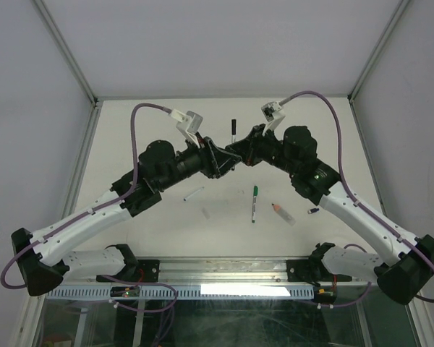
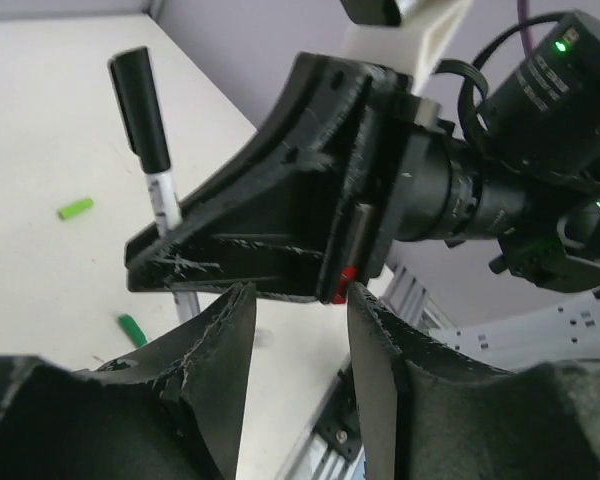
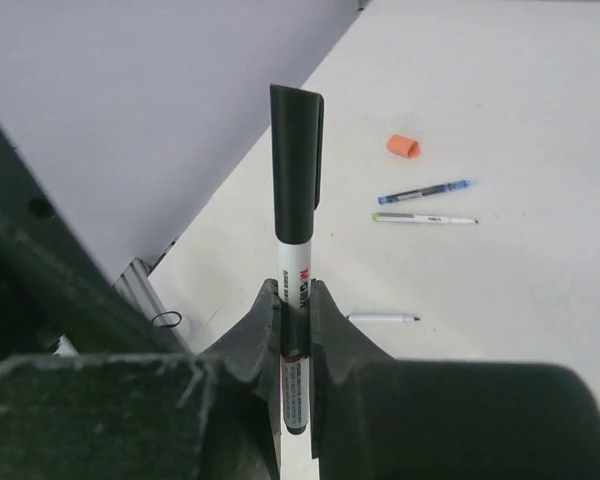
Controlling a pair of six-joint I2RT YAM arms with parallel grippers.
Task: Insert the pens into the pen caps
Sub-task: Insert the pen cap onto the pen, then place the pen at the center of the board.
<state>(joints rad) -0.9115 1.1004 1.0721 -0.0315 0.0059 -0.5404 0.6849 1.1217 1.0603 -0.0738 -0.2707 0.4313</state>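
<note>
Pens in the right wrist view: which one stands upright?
The black-capped pen, gripped by the right gripper, stands upright; the other three pens lie flat on the table.

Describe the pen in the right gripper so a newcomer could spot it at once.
Start where the two arms meet over the table's far middle. There the right gripper is shut on a white-barrelled pen pointing toward the far edge. It alone is held up and wears a black cap; the other pens lie flat.
</note>
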